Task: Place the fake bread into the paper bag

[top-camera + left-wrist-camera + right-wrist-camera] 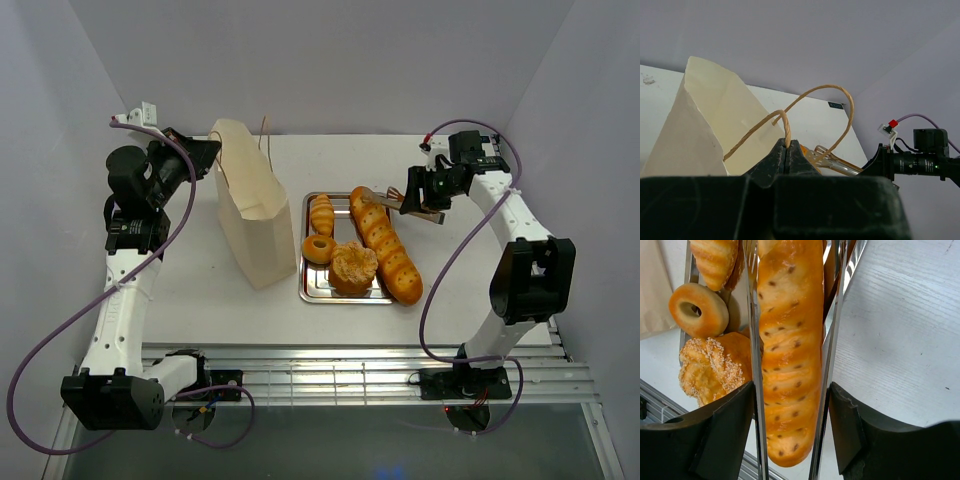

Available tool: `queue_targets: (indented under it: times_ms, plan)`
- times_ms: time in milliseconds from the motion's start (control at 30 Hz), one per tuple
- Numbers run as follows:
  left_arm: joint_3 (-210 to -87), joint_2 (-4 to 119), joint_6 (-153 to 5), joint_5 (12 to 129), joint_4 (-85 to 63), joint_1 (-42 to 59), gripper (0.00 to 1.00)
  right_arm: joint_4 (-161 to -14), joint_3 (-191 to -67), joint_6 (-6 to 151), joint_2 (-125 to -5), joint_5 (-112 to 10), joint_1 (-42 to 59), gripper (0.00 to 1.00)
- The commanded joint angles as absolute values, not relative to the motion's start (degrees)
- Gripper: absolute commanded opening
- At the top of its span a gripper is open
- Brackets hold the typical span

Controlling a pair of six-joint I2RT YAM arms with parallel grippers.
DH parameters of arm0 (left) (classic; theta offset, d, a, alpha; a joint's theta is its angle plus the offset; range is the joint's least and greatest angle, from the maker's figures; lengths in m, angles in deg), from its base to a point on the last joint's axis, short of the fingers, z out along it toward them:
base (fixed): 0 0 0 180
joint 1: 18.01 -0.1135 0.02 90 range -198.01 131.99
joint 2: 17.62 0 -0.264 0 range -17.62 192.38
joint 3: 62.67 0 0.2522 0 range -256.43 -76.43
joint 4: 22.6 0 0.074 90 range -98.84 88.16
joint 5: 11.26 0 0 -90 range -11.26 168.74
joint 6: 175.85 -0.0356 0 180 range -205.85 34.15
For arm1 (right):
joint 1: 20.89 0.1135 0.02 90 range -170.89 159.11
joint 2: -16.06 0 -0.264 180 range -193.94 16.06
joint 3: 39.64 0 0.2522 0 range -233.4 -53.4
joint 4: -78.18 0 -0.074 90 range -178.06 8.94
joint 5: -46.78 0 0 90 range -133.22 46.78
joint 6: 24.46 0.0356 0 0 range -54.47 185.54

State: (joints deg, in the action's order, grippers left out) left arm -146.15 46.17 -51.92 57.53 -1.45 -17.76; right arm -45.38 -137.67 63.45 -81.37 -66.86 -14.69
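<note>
The tall cream paper bag [250, 205] stands open left of the silver tray [310, 291]. My left gripper [212, 160] is shut on one of its string handles [785, 125], beside the bag's wall [715, 120]. The baguette [385, 243] lies along the tray's right side, with the crusty bun [352, 268], the doughnut [318, 248] and the ridged roll [322, 214] beside it. My right gripper [412, 195] holds metal tongs [385, 203]. The tong arms [754, 365] straddle the baguette [790, 340] at its far end. The doughnut [697, 310] and the bun [715, 367] also show in the right wrist view.
The tray sits mid-table between both arms. White walls close the table on three sides. A slatted metal rail [360, 375] runs along the near edge by the arm bases. The right arm's camera [920, 160] shows in the left wrist view.
</note>
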Motion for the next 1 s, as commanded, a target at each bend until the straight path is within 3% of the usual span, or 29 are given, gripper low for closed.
queue_targets:
  times_ms: [0,633,733,833,967]
  plan:
    - [-146.0,44.6,-52.0,56.8,-2.6,-17.8,0.0,-43.4,-141.2,61.4,-83.2,-66.9,-13.6,0.64]
    - [-146.3,43.3,-52.0,56.3,-1.8,-17.8,0.0,-40.2,-145.6,58.6,-91.0,-66.8,-11.4,0.61]
    - [-145.8,43.0,-51.8,56.3,-2.1,-17.8,0.0,-40.6,-145.1,58.9,-91.3,-66.6,-11.1,0.54]
    - [-145.4,43.0,-51.5,56.2,-2.3,-17.8,0.0,-41.9,-144.0,60.0,-90.3,-66.7,-11.1,0.34]
    - [-145.4,43.1,-51.4,56.3,-2.2,-17.8,0.0,-44.4,-143.8,62.5,-86.8,-66.0,-11.1,0.17]
